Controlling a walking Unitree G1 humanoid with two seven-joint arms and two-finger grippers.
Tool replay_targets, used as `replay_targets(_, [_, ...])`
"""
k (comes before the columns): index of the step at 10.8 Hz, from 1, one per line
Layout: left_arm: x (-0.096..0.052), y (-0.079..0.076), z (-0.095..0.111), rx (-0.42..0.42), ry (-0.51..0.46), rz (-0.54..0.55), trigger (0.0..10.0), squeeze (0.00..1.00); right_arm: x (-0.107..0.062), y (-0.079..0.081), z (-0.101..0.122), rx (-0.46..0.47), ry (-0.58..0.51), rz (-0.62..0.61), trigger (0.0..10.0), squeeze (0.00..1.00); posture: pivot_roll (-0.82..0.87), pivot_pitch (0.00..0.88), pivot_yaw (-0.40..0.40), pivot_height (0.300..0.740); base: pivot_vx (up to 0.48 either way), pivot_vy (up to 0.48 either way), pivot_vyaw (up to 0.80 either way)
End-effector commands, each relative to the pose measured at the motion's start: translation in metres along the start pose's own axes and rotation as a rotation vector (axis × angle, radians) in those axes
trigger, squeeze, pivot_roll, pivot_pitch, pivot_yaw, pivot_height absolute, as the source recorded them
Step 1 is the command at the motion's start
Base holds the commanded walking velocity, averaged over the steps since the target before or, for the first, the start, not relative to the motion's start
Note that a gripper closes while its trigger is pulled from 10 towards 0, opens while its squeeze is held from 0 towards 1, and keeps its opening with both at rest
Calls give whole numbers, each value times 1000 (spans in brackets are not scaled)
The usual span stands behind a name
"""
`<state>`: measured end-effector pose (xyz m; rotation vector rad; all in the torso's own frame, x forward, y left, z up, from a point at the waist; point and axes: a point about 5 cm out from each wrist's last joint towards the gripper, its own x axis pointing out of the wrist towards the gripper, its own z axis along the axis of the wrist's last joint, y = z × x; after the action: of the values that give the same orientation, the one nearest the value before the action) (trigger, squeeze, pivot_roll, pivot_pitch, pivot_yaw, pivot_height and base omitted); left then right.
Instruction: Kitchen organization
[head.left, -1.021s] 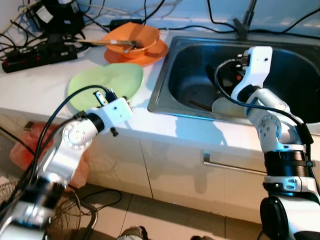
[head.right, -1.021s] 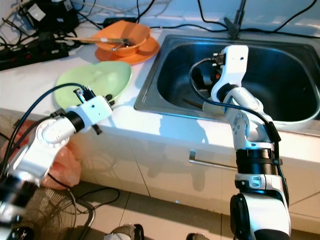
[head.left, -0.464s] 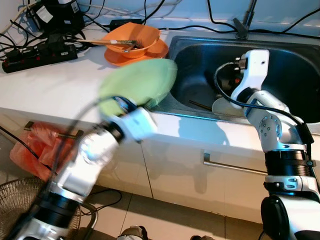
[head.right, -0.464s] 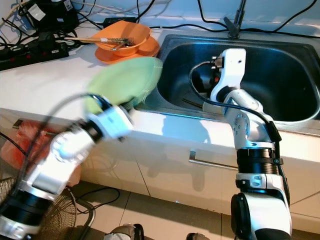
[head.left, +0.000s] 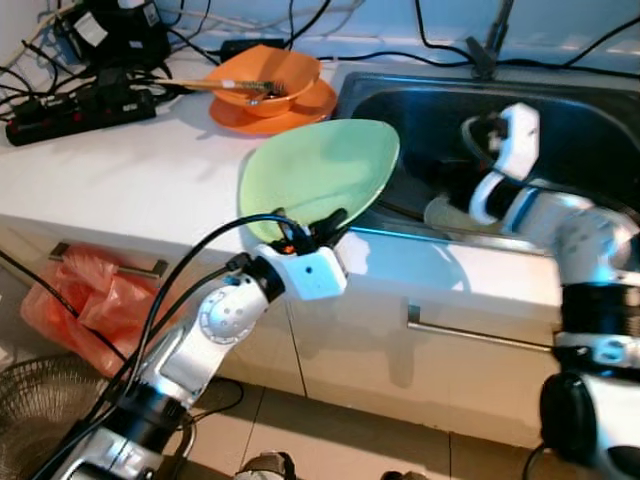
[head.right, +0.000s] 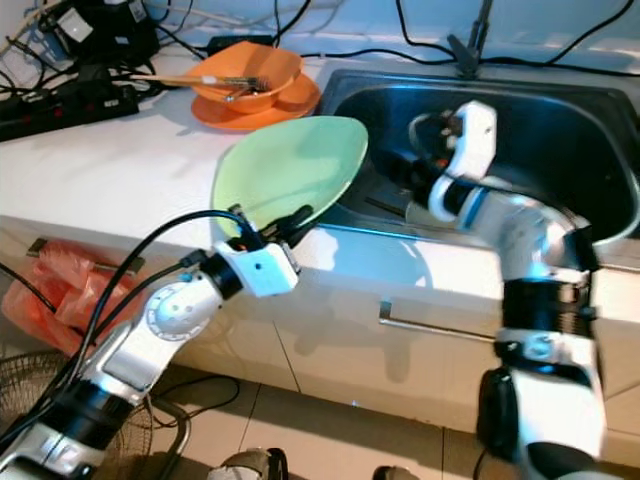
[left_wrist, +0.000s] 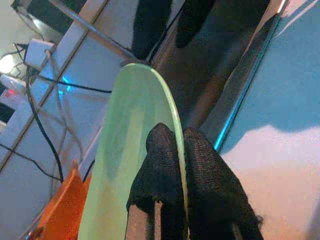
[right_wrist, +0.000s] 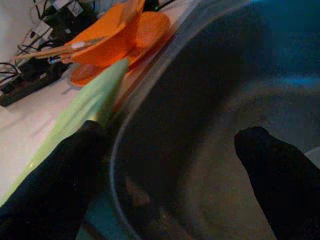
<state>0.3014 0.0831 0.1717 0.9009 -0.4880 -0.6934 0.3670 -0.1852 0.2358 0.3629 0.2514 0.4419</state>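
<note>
Plate (head.left: 320, 178), pale green, is now lifted clear of the white counter (head.left: 130, 180) where it lay flat a second ago, and tilts up above the counter's front edge with its far rim reaching over the near left corner of the steel sink (head.left: 420, 110). Left gripper (left_wrist: 179, 150) is clamped on the plate's near rim, one black finger on each face, as the left wrist view shows. The left arm, formerly low beside the counter edge, has swung toward the sink. Right gripper (right_wrist: 175, 165) hangs above the basin with its two fingers spread wide apart, holding nothing; the right arm has shifted slightly and looks blurred. Behind the plate, the orange bowl (head.left: 268, 78) with utensils across it sits unchanged on its orange dish (head.left: 300, 108).
</note>
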Motion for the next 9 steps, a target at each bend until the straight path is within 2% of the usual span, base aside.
replay_targets(1, [1,-7,-2,-5,3,-21,0,0,-1,5,7,-1,-10,34,10000,984,77,120,55,740,0,0,0])
replay_targets(2, [5,-8,-4,-2,-2,-14,0,0,-3,10,6,-7,7,65,10000,851,75,121,56,740,0,0,0])
replay_targets(3, [6,-8,-5,0,-5,-11,0,0,-3,13,5,-1,13,95,10000,518,74,122,57,740,0,0,0])
replay_targets(4, [9,-8,-4,2,-14,-9,0,0,-3,19,3,10,20,138,10000,0,73,123,58,740,0,0,0])
replay_targets(7, [18,-8,6,27,-79,4,0,0,4,30,-4,14,53,189,10000,0,71,121,53,740,0,0,0])
replay_targets(9, [21,2,17,68,-134,84,0,0,9,33,-9,23,71,195,10000,0,73,119,47,740,0,0,0])
